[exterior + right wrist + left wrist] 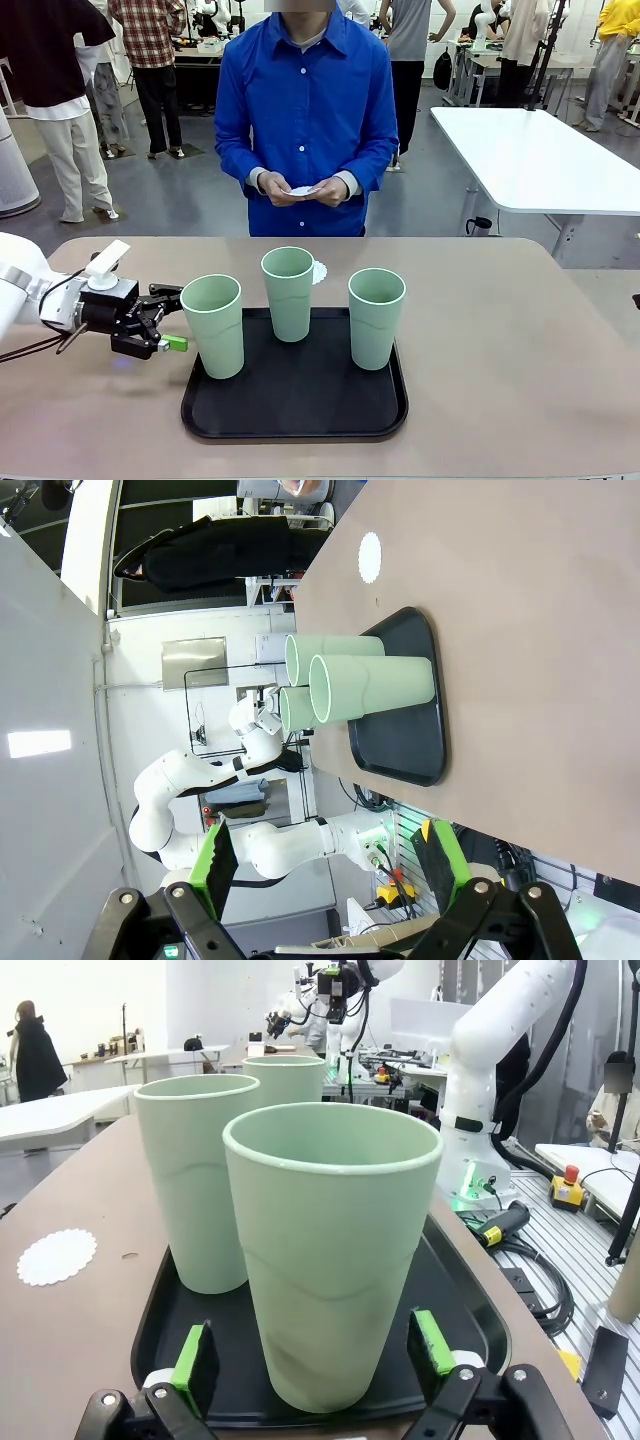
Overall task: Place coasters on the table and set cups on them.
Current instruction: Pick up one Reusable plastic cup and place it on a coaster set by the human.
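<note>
Left hand (172, 318) spread — flanking near cup (213, 325) on tray (300, 432), contact unclear; right hand (330, 860) spread.

Robotics laboratory: open hall with grey floor (180, 200), white tables (530, 160), bystanders (150, 60), trailing cables (540, 1290) and a red emergency-stop button (572, 1173).

The cups (335, 1260) are smooth plastic with a satin sheen. The tray (300, 405) is black plastic, smooth and faintly glossy. The table (500, 350) has a matt surface. The coaster (57, 1256) is thin white paper, lacy-edged. The shirt (300, 110) is blue cloth.
</note>
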`<state>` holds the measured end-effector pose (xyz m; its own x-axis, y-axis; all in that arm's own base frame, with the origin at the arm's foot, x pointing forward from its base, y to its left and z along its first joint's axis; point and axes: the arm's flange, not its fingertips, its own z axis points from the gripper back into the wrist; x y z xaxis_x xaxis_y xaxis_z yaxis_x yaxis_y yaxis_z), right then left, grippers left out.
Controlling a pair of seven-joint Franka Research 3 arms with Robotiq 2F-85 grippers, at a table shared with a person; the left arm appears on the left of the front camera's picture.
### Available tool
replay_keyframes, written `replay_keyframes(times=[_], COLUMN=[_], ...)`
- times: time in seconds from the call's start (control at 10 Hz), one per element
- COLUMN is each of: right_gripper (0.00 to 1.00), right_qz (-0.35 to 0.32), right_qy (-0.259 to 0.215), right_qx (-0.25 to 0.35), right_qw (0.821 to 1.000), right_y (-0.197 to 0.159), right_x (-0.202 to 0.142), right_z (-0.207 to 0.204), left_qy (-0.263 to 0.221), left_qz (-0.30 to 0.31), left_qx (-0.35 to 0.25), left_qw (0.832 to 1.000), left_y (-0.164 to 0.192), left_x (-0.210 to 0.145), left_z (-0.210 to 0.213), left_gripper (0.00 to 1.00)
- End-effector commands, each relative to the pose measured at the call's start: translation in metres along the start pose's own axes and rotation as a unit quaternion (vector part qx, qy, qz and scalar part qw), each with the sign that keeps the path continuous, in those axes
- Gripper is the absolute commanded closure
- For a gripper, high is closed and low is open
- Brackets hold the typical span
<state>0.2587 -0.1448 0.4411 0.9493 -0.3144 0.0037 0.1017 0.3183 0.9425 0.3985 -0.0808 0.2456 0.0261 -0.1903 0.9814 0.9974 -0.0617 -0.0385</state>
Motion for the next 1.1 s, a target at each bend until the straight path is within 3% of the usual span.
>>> replay_keyframes(times=[0.0,1.0], right_gripper=[0.0,0.0], right_qz=[0.001,0.001], right_qy=[-0.002,-0.002], right_qx=[0.009,0.009], right_qw=[1.0,1.0], right_y=[0.001,0.001], right_x=[0.002,0.002], right_z=[0.0,0.0], left_qy=[-0.011,-0.008], left_qz=[-0.023,-0.041], left_qx=[0.0,-0.052], left_qw=[1.0,0.998], left_y=[0.001,0.003], left_x=[-0.009,-0.016], left_z=[-0.006,-0.044], left_gripper=[0.0,0.0])
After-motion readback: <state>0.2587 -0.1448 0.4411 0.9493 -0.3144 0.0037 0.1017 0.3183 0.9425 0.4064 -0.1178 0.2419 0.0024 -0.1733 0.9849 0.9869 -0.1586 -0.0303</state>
